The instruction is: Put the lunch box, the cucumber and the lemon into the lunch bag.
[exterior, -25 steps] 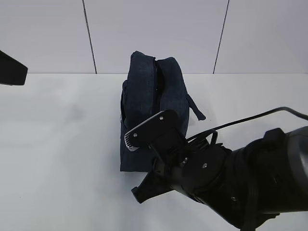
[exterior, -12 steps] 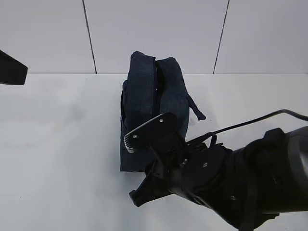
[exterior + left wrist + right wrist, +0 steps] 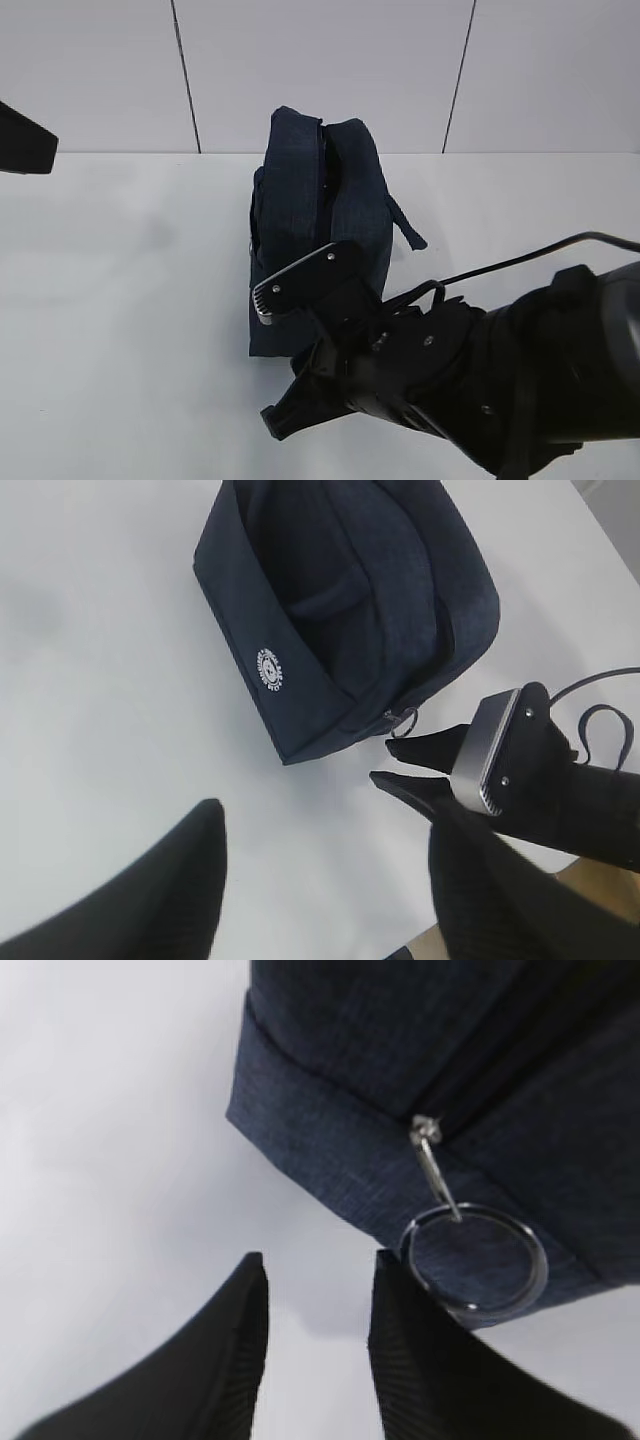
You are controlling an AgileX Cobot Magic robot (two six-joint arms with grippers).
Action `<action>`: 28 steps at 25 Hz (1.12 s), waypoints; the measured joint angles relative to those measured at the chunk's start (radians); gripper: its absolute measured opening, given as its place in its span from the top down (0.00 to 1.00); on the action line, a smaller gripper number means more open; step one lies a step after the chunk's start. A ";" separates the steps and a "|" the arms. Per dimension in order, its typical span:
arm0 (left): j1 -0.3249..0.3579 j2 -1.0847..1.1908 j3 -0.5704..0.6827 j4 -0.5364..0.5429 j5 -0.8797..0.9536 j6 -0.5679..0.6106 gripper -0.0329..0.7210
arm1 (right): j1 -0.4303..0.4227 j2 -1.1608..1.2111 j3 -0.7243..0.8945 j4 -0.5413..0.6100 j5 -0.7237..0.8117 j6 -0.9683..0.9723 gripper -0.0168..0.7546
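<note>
The dark navy lunch bag [image 3: 320,210] stands on the white table, its black zipper running along the top. The bag also shows in the left wrist view [image 3: 340,610]. Its silver ring pull [image 3: 475,1257] hangs at the near end. My right gripper [image 3: 318,1260] is open and empty, low over the table in front of the bag [image 3: 400,1060], with the ring just right of its right finger. It also shows in the exterior view [image 3: 275,420] and the left wrist view [image 3: 410,763]. My left gripper [image 3: 325,825] is open and empty, high above the table. The lunch box, cucumber and lemon are out of view.
The bag's strap loop [image 3: 405,228] hangs off its right side. A cable [image 3: 540,245] trails from my right arm, which fills the lower right of the exterior view. A white panelled wall [image 3: 320,70] stands behind the table.
My right gripper has slid a little lower and to the left in the exterior view, towards the table's near side. The bag has not moved.
</note>
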 joint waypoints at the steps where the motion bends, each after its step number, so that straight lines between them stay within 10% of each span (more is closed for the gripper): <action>1: 0.000 0.000 0.000 0.000 0.000 0.000 0.36 | 0.000 -0.004 0.000 0.000 -0.001 0.000 0.60; 28: 0.000 0.000 0.000 0.000 -0.002 0.000 0.36 | -0.002 -0.003 0.008 -0.045 0.029 -0.036 0.44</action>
